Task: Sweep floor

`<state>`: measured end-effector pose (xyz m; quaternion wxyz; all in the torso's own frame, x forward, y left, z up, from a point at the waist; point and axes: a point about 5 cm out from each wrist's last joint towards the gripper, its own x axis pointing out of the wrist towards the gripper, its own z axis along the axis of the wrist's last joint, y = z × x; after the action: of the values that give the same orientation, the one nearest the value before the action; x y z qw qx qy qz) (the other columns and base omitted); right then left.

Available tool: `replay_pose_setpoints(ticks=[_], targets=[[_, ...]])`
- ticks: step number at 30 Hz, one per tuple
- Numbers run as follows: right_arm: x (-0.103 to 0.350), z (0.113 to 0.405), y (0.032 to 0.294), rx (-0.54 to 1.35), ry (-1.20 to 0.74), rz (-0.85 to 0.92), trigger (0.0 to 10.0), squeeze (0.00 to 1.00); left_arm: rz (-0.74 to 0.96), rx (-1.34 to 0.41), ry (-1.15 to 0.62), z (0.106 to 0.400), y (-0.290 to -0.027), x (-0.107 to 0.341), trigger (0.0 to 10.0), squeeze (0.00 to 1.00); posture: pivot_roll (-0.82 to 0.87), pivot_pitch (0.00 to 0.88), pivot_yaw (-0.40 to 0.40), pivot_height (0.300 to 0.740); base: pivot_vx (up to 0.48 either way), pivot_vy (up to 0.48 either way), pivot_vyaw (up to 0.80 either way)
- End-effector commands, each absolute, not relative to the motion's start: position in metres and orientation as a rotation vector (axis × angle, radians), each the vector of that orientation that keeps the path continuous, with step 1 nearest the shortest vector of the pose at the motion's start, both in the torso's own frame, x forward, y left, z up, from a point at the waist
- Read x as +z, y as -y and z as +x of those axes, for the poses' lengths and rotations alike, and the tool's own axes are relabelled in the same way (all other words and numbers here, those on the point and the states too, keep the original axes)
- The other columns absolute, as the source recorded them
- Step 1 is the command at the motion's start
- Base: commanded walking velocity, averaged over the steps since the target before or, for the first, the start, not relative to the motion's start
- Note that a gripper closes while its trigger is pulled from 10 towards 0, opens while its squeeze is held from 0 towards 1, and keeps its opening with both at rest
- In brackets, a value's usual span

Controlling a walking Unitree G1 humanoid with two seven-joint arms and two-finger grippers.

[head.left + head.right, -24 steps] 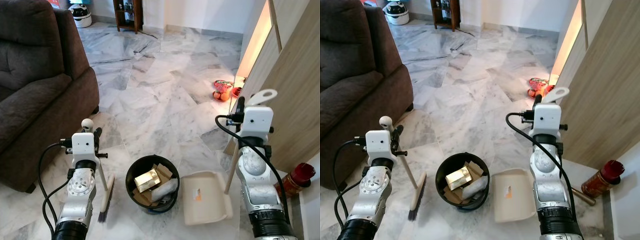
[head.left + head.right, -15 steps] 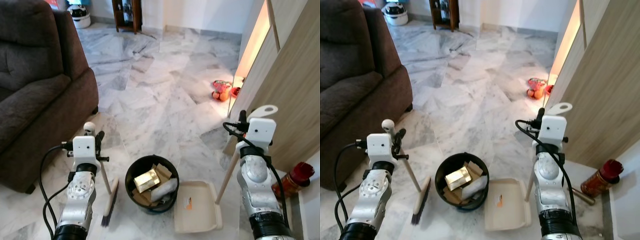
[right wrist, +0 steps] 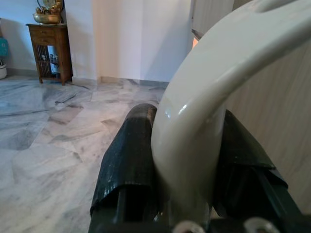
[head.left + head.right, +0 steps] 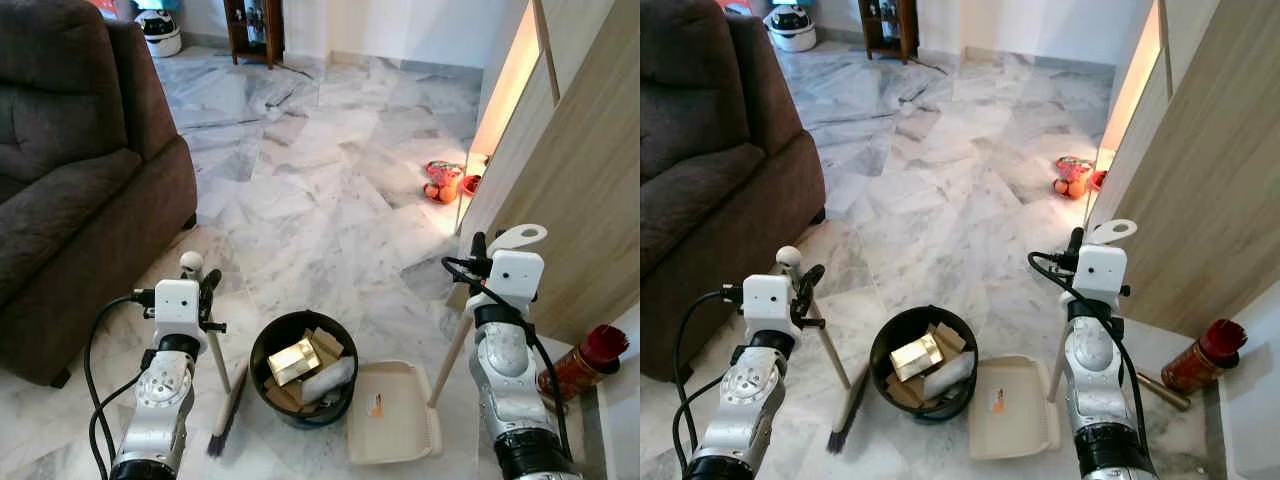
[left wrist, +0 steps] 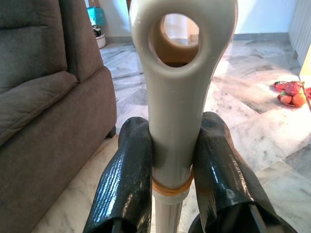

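Broom [image 4: 224, 395] leans on marble floor [image 4: 320, 200], bristles down just left of black bin [image 4: 303, 368], handle rising up-left to left end effector [image 5: 172, 165], which is clamped on handle near its top. Dustpan [image 4: 392, 426] lies flat on floor just right of bin, touching or nearly touching it; its long handle slants up-right to right end effector [image 3: 187, 170], clamped on the looped handle top. Bin holds cardboard scraps and a gold box [image 4: 294, 358]. Left wrist view shows the hanging hole in broom handle end and black fingers [image 5: 125, 179] pressing both sides; head views show only the knob tip. Right of the right arm, red-capped jar [image 4: 587, 359] by wooden panel [image 4: 590, 190]. Brown sofa [image 4: 70, 150] at left. Farther off, red plate of fruit [image 4: 445, 181] on floor near panel; dark wooden stand [image 4: 256, 28] at far wall.
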<state>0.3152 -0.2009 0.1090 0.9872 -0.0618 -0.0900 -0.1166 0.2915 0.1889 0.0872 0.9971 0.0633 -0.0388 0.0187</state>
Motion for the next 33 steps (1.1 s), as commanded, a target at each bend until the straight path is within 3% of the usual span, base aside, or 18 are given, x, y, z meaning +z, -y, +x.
replay_pose_setpoints(ticks=[1,25,33], targets=[[0.1122,0.3162,0.1972,-0.227,0.211,-0.093,10.0,0.0,0.13,0.02,0.125,0.292,-0.1858,0.0975,10.0,0.0,-0.05,0.034,0.012,0.74,0.0,0.0,0.0],[0.1069,0.3162,0.191,-0.191,0.209,-0.104,10.0,0.0,0.128,0.021,0.137,0.2936,-0.1847,0.101,10.0,0.0,-0.05,0.082,0.006,0.74,0.0,0.0,0.0],[0.1064,0.3167,0.1909,-0.187,0.206,-0.111,10.0,0.0,0.122,0.023,0.143,0.2942,-0.1845,0.102,10.0,0.0,-0.06,0.085,0.006,0.74,-0.247,0.0,0.0]])
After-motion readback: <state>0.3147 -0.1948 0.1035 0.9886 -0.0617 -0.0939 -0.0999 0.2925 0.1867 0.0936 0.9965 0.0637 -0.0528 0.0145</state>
